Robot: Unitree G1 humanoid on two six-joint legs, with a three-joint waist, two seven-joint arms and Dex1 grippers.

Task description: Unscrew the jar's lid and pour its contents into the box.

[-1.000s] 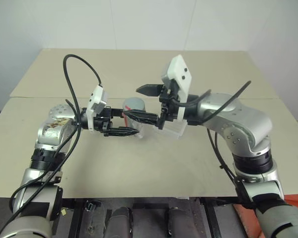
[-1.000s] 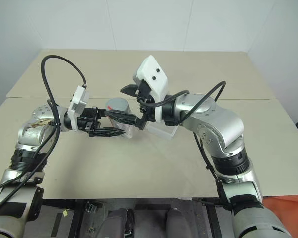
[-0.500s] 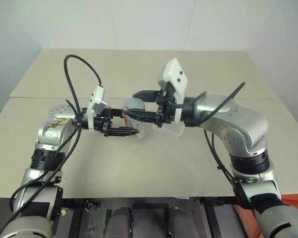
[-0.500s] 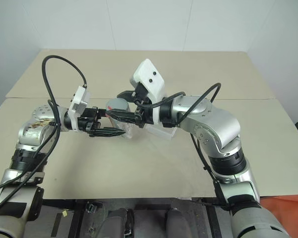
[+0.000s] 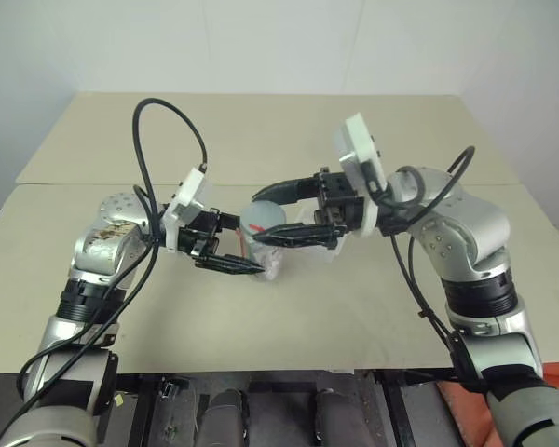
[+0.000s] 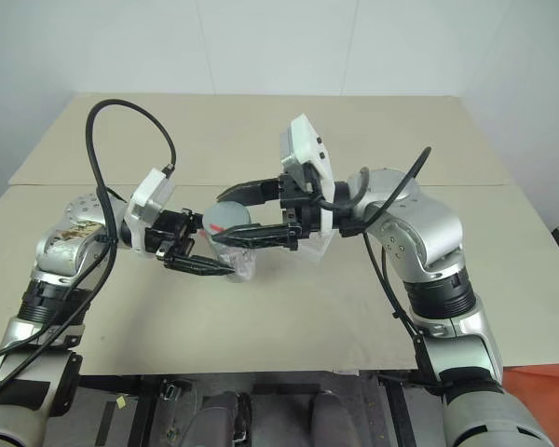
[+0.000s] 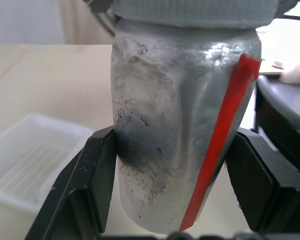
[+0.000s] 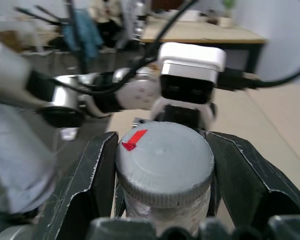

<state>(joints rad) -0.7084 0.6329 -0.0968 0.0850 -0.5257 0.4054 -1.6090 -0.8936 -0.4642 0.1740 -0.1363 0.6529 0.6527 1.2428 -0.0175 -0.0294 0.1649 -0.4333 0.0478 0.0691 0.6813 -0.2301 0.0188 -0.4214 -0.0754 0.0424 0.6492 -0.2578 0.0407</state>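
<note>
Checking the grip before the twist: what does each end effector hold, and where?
Left end effector clamps the jar around its body; right end effector grips the lid by its rim.

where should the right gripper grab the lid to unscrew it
By its ribbed rim, one finger on each side, coming level along the jar's top. The lid is round, as wide as the jar, which the left gripper holds by the body. The right gripper sits that way.
</note>
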